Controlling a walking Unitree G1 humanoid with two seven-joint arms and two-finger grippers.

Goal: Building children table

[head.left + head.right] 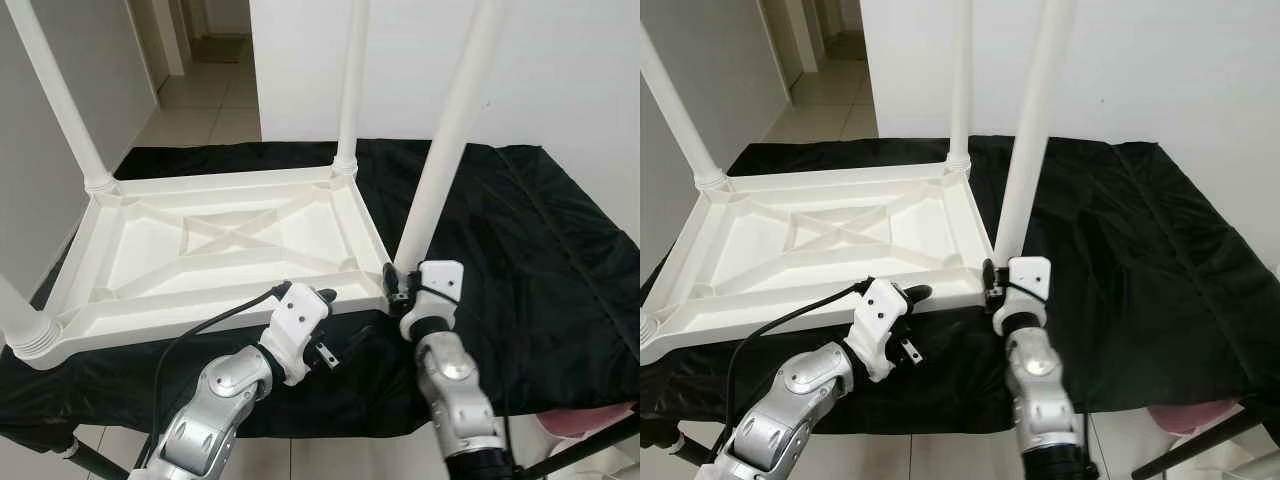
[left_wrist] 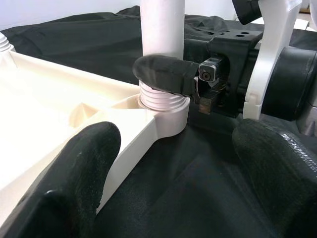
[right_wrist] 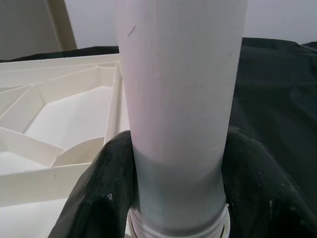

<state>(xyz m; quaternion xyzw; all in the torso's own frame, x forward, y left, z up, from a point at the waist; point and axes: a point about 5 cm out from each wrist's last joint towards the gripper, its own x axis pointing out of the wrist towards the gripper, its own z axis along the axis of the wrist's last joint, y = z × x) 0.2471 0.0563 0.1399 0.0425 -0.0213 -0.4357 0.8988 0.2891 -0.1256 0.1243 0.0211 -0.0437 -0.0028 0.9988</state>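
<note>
A white plastic children's table top (image 1: 230,240) lies upside down on a surface draped in black cloth (image 1: 520,250), its ribbed underside with a crossed brace facing up. Going left to right, a ridged white plastic leg (image 1: 22,330) stands in the near left corner socket, another white leg (image 1: 62,105) rises from the far left corner, and a third white leg (image 1: 350,85) stands upright in the far right corner.

The left gripper (image 2: 173,178) hovers just in front of the near edge of the table top, close to the near right corner, its silver arm (image 1: 215,400) reaching in from below with a black cable looping beside it. Its jaws stand wide open with nothing between them, one black finger (image 2: 74,178) close over the white edge and the other over the black cloth.

At the near right corner, a fourth long white plastic leg (image 1: 450,120) tilts slightly to the right as it rises from its socket. The right gripper (image 3: 176,188) is clamped on this leg just above its ridged collar, the jaws closed round it, with black fingers (image 3: 99,193) pressed against either side of the tube. The white corner socket sits right below.

A grey-tiled floor (image 1: 215,95) and white walls lie beyond the surface.
</note>
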